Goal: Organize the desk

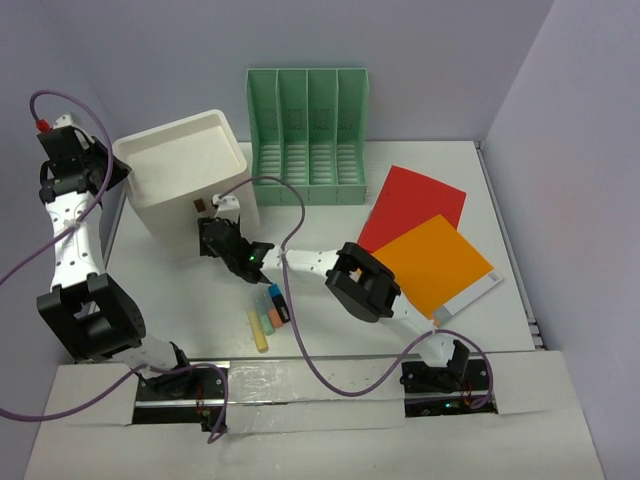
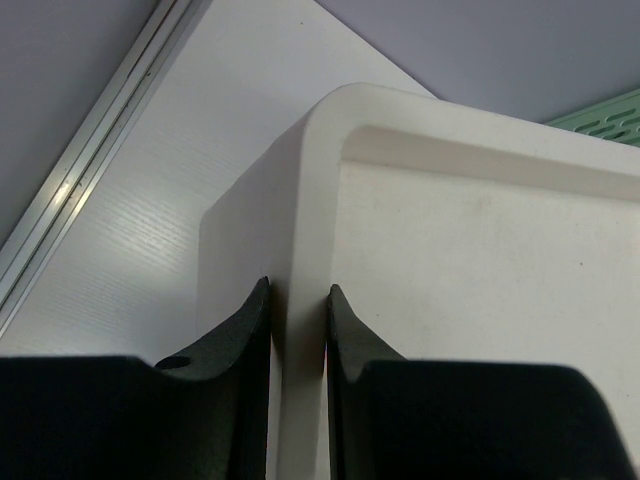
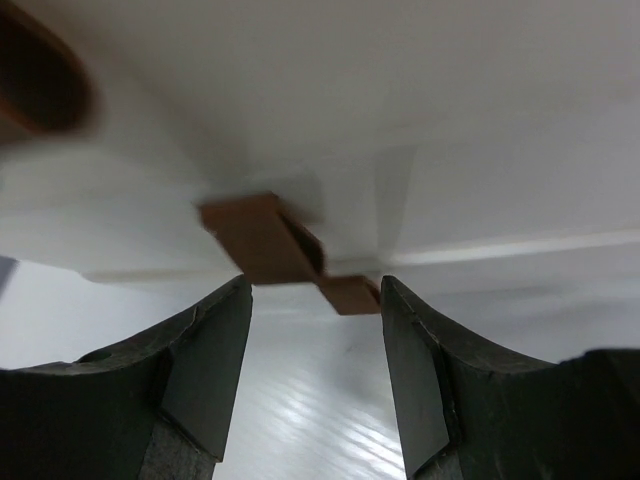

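Note:
The white desk [image 1: 340, 225] holds a white drawer box [image 1: 185, 170] at the back left. My left gripper [image 1: 112, 172] is shut on the box's left wall; in the left wrist view the two fingers [image 2: 255, 330] pinch the rounded rim [image 2: 300, 250] near a corner. My right gripper [image 1: 207, 232] is open at the foot of the box's front. In the right wrist view its jaws [image 3: 315, 300] stand wide apart just below two brown drawer handles [image 3: 262, 238], not touching them.
A green slotted file holder [image 1: 308, 130] stands at the back. Red [image 1: 415, 200] and orange [image 1: 435, 262] sheets lie on the white desk at the right. Several coloured markers [image 1: 268, 315] lie near the front centre. A metal rail [image 2: 90, 170] edges the desk on the left.

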